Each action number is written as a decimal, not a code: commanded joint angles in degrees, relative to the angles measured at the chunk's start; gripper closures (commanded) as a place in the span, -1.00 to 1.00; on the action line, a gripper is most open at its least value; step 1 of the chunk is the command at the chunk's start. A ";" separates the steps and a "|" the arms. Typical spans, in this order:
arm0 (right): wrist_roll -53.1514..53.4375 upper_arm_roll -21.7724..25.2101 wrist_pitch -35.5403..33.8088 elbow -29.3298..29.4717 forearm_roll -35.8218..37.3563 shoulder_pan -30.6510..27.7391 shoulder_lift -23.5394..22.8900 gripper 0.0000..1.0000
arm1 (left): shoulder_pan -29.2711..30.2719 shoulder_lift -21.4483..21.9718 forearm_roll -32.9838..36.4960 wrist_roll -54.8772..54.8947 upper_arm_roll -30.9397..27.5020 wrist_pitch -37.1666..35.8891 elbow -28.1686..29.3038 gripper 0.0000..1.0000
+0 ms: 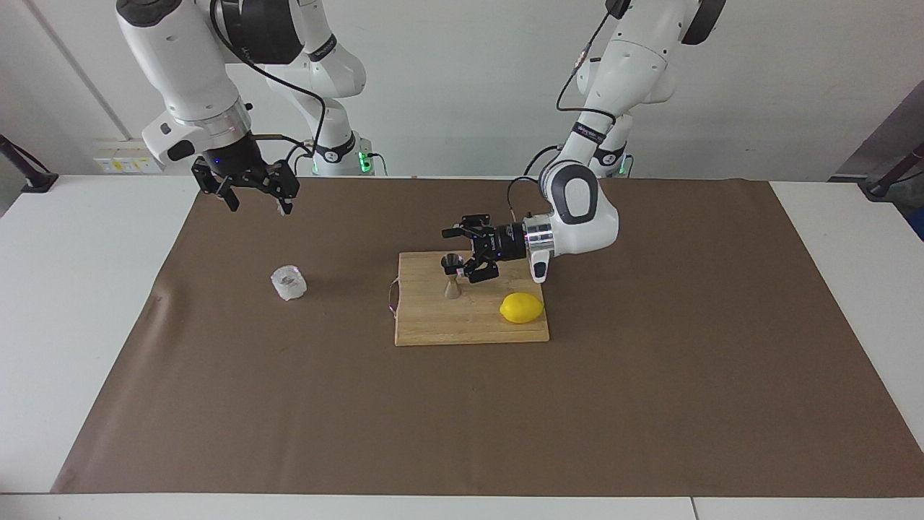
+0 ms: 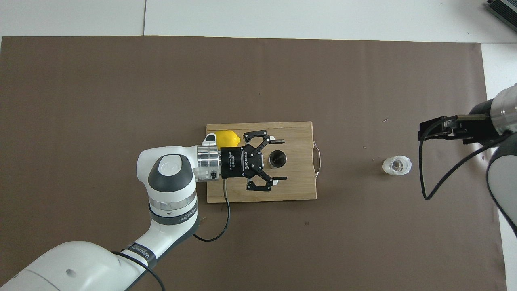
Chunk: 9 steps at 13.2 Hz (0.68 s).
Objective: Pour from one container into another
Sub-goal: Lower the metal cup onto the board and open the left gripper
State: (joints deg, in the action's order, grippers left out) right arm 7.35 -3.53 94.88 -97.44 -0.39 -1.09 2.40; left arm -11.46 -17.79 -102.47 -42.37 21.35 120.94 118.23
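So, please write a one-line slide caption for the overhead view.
Left gripper open around the upright steel jigger on the cutting board; translucent cup apart on the mat.

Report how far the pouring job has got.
Done: the jigger stands upright on the cutting board, let go. In hand: nothing; the left gripper is open around it, the right gripper open above the mat. Left: the cup sits untouched, unpoured.

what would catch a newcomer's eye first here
Probably the bright yellow lemon on the wooden cutting board mid-table, next to the steel jigger standing upright on the same board. The left gripper is open around the jigger without holding it. Toward the right arm's end, the whitish cup sits alone on the brown mat, with the right gripper waiting open above the mat.
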 commanded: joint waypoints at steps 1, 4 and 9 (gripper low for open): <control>-1.20 -0.25 -0.66 -0.03 -1.37 -0.75 0.59 -1.00 | 0.73 1.97 8.47 -5.52 -0.44 -3.78 -2.37 -1.00; -1.02 -0.25 -0.22 -0.03 -1.37 -0.76 0.59 -1.00 | 4.41 4.51 26.57 -5.44 -0.44 -7.56 -5.72 -1.00; -0.50 -0.25 0.47 -0.21 -1.37 -0.75 0.59 -1.00 | 7.33 5.24 56.59 -4.31 -0.70 -14.82 -16.31 -1.00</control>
State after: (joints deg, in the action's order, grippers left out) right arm 7.35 -3.53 94.92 -97.43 -0.39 -1.09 2.40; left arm -4.42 -11.06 -57.00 -46.54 20.78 111.02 108.75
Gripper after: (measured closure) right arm 0.000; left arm 0.000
